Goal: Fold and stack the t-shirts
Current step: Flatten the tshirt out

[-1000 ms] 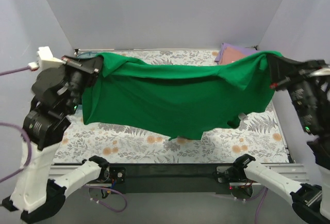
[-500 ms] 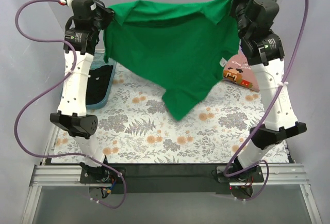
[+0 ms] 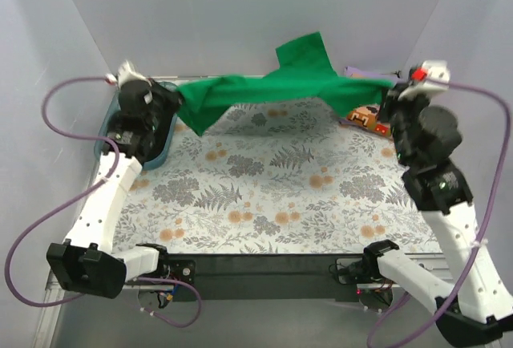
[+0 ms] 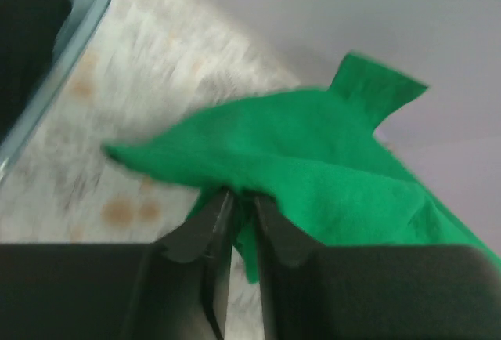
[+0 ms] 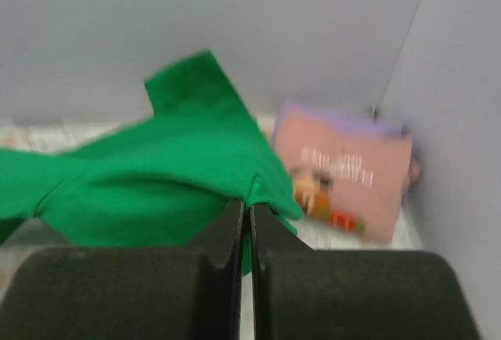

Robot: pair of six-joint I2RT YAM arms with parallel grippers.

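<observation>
Green tee (image 3: 272,91) midair between bin (image 3: 160,141), pink tee (image 3: 365,115).

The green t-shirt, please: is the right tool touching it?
Touching. The right wrist view shows the right tool shut on an edge of the green t-shirt.

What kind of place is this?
Probably a lab test booth: plain grey walls box in a floral-covered table, and the left arm and right arm are bolted to a rail at its near edge.

Bright, even, diffuse light; faint shadows; overhead view sharp; both wrist views motion-blurred.
</observation>
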